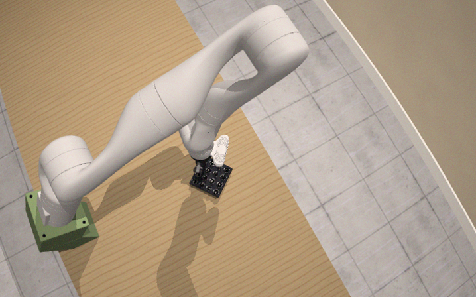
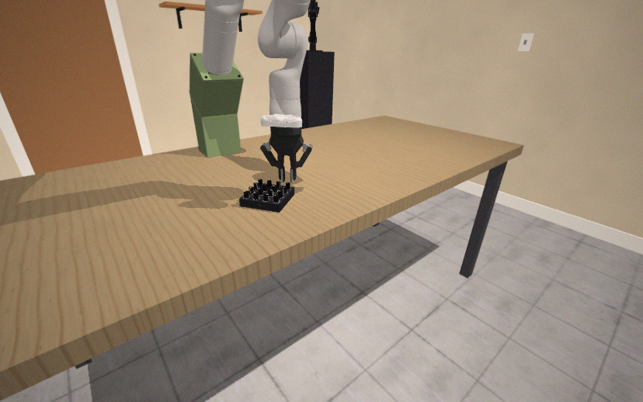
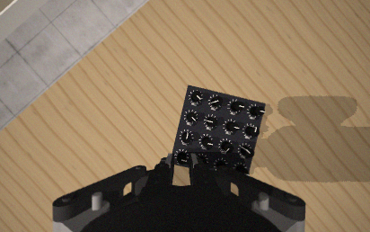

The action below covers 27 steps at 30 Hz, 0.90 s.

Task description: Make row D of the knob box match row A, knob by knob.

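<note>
The black knob box [image 1: 213, 178] [image 2: 269, 198] [image 3: 221, 127] stands on its feet on the wooden table [image 1: 134, 250] [image 2: 379, 151] [image 3: 112, 135]. Its rows of black knobs carry white lines pointing various ways; the names are too small to read. My gripper [image 1: 198, 168] [image 2: 287, 179] [image 3: 181, 161] points straight down over one corner of the box, a little above the knobs. Its fingers stand close together with a narrow gap, and bare wood shows through it. A corner knob [image 3: 182, 156] lies just beyond the fingertips in the wrist view. Nothing is held.
The arm's green base [image 1: 61, 233] [image 2: 215, 109] stands at the table's edge behind the box. A tall black cabinet [image 2: 316, 88] stands behind the table. The table edge and grey floor [image 3: 40, 45] lie to the far left in the wrist view.
</note>
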Each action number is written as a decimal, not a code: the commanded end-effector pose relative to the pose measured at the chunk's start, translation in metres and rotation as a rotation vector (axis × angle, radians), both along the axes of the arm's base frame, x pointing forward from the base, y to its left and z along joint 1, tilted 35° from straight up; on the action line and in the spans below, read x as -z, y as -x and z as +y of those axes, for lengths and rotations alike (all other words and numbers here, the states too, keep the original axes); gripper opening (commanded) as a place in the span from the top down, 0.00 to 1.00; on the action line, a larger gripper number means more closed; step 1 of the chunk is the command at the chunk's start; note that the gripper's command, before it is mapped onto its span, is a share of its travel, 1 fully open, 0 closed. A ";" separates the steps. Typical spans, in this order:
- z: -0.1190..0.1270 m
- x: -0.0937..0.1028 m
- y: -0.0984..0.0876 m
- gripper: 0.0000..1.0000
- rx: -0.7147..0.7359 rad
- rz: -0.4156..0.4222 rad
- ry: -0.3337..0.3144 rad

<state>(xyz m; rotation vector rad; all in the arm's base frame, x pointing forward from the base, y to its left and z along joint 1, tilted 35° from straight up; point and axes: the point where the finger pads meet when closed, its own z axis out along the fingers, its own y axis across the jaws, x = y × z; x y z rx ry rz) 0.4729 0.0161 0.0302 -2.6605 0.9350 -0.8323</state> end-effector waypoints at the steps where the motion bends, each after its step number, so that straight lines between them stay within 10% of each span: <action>1: 0.000 0.000 0.000 0.81 0.000 -0.001 0.000; 27: 0.000 0.011 -0.008 0.81 0.000 -0.001 0.000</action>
